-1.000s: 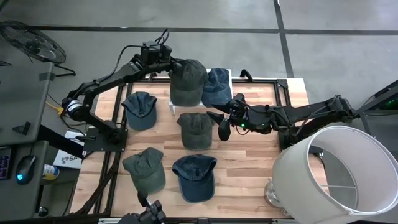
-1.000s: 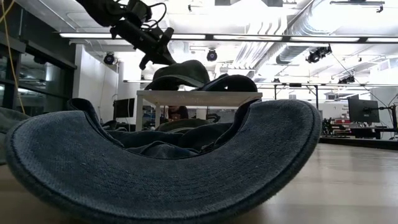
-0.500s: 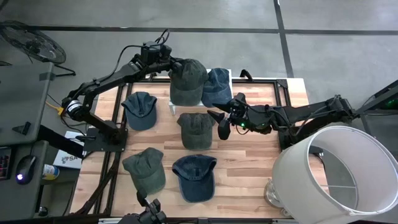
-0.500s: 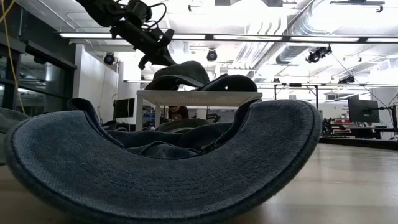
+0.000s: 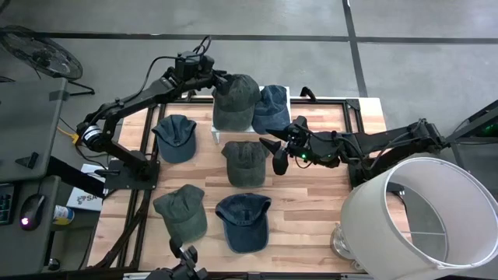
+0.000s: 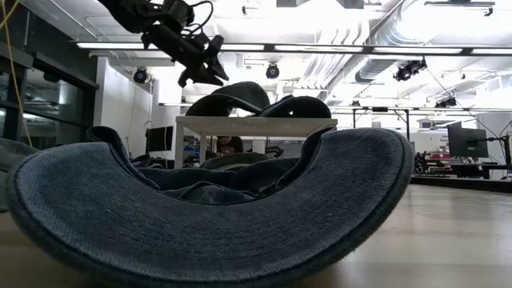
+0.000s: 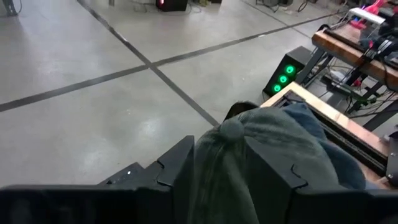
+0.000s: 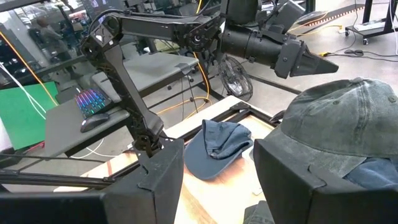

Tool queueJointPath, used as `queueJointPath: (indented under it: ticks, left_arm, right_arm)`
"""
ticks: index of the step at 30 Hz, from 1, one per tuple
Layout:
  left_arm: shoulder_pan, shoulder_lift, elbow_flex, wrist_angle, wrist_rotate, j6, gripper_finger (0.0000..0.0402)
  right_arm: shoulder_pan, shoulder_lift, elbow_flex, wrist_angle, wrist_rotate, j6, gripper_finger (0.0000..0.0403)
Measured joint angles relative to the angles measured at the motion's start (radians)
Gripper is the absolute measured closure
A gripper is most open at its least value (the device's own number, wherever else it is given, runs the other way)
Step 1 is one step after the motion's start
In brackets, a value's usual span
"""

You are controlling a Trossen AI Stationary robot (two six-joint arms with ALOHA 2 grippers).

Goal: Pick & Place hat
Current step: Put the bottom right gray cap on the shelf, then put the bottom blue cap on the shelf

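Left gripper sits at the far edge of the worktop, jaws parted around the rear of the green hat, not clamped on it. That hat rests on the white raised platform, touching the blue hat beside it. Right gripper hovers mid-worktop just beside another green hat, jaws open, nothing in them. Three more hats lie flat on the worktop: blue, green, blue. White lamp shade stands at the right corner.
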Motion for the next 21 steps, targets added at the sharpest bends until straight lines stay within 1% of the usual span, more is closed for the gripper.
queueJointPath:
  ticks: [4,9,12,17,21]
  left_arm:
    - [0.0,0.0,0.035,-0.005,0.001,0.0,0.0262]
    - [0.0,-0.01,0.108,-0.047,0.041,0.015,0.0261]
    - [0.0,-0.034,0.167,-0.139,0.072,0.038,0.0261]
    - [-0.001,-0.097,0.225,-0.288,0.071,0.078,0.0261]
    - [-0.001,-0.177,0.231,-0.399,0.062,0.079,0.0261]
  right_arm:
    - [0.0,0.0,0.0,0.0,0.0,0.0,0.0217]
    - [0.0,0.0,0.0,-0.001,-0.007,0.0,0.0217]
    - [0.0,0.0,0.0,-0.003,-0.028,0.0,0.0217]
    - [0.0,0.0,0.0,-0.028,-0.053,0.016,0.0217]
    - [0.0,0.0,0.0,-0.103,-0.056,0.1,0.0217]
